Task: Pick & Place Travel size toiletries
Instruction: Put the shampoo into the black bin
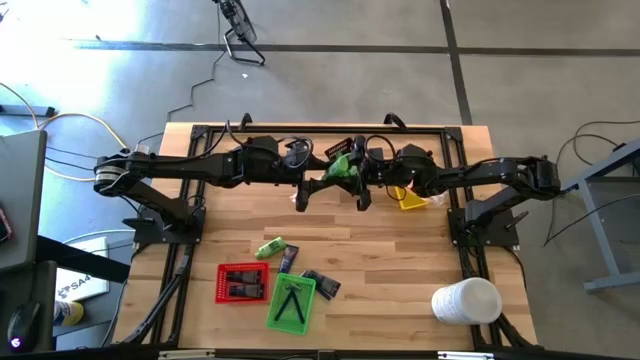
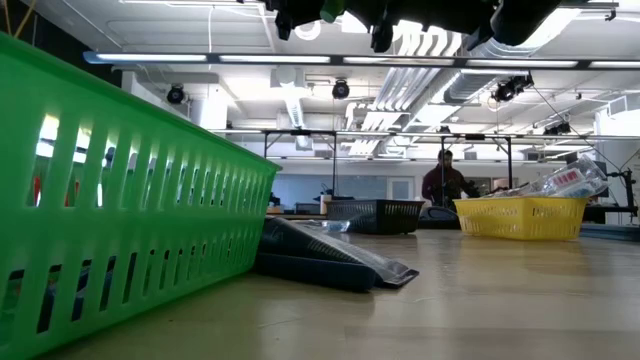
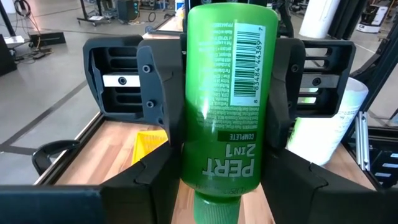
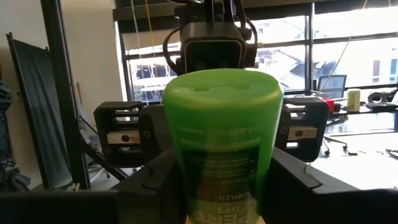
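Mid-air handover of a green bottle [image 3: 221, 106] above the table's far middle.
Left gripper [image 3: 217, 180] pinches it; right gripper [image 4: 217, 186] flanks it, grip uncertain. Beyond, loose toiletries [image 1: 300, 270] on the table remain unsorted beside the trays [image 1: 242, 283].

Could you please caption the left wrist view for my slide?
Left gripper grips a bright green plastic Pert bottle, facing the right gripper.

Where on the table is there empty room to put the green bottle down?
Bare wood lies between the red tray and the table's left edge, and between the dark packets and the white cylinder. It is crowded around the green tray and under both pincers, which meet at the green bottle mid-air.
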Robot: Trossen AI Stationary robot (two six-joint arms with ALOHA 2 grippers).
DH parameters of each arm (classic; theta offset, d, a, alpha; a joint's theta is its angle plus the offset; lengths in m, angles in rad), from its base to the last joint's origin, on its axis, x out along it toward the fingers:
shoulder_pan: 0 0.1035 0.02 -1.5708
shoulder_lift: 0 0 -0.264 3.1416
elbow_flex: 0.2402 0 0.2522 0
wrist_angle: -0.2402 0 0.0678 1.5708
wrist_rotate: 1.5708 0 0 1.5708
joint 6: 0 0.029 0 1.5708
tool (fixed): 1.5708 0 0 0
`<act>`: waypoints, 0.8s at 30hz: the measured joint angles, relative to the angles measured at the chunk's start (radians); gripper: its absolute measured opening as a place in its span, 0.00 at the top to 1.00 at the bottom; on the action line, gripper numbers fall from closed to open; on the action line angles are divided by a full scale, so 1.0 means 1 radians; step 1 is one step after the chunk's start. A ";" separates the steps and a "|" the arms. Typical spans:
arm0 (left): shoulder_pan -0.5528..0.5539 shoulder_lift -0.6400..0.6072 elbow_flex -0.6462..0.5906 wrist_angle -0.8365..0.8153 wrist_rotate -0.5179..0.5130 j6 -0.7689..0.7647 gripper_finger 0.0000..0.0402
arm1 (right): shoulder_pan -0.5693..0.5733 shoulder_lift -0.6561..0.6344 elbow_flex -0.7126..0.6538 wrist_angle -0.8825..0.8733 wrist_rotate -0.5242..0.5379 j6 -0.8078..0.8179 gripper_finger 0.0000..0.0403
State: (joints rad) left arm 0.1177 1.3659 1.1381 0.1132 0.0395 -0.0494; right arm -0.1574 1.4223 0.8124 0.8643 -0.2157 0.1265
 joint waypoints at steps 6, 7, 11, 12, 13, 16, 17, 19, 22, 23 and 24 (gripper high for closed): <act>0.000 0.000 0.000 -0.011 0.001 0.000 0.53 | 0.000 0.001 0.000 -0.003 0.000 0.000 0.57; 0.000 0.000 0.000 -0.012 0.001 0.000 0.53 | 0.000 0.001 0.000 -0.003 0.000 0.000 0.57; 0.000 0.000 0.000 -0.013 -0.007 0.005 0.50 | 0.000 0.001 0.000 -0.003 -0.001 0.001 0.59; 0.000 0.000 0.000 -0.013 -0.008 0.015 0.49 | 0.000 0.001 0.000 -0.003 -0.001 0.001 0.59; 0.000 0.000 0.000 -0.012 -0.010 0.022 0.47 | 0.000 0.001 0.000 -0.002 -0.002 0.001 0.58; 0.000 0.000 0.000 -0.011 -0.013 0.026 0.40 | 0.000 0.001 0.000 0.000 -0.004 0.001 0.58; 0.000 0.000 0.000 -0.011 -0.015 0.026 0.38 | 0.000 0.001 0.000 0.000 -0.004 0.001 0.58; 0.001 0.000 0.000 -0.012 -0.015 0.027 0.35 | 0.000 0.001 0.000 0.000 -0.001 0.001 0.58; 0.001 -0.018 0.000 -0.028 -0.015 0.027 0.34 | -0.004 0.001 0.000 -0.001 -0.001 0.001 0.58; 0.001 -0.027 0.000 -0.037 -0.015 0.027 0.34 | -0.007 -0.002 0.000 -0.007 -0.001 0.001 0.58; 0.001 -0.038 0.000 -0.056 -0.017 0.027 0.34 | -0.009 -0.008 0.000 -0.020 0.000 0.001 0.58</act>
State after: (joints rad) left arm 0.1188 1.3279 1.1385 0.0569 0.0225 -0.0225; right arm -0.1663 1.4145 0.8124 0.8446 -0.2161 0.1276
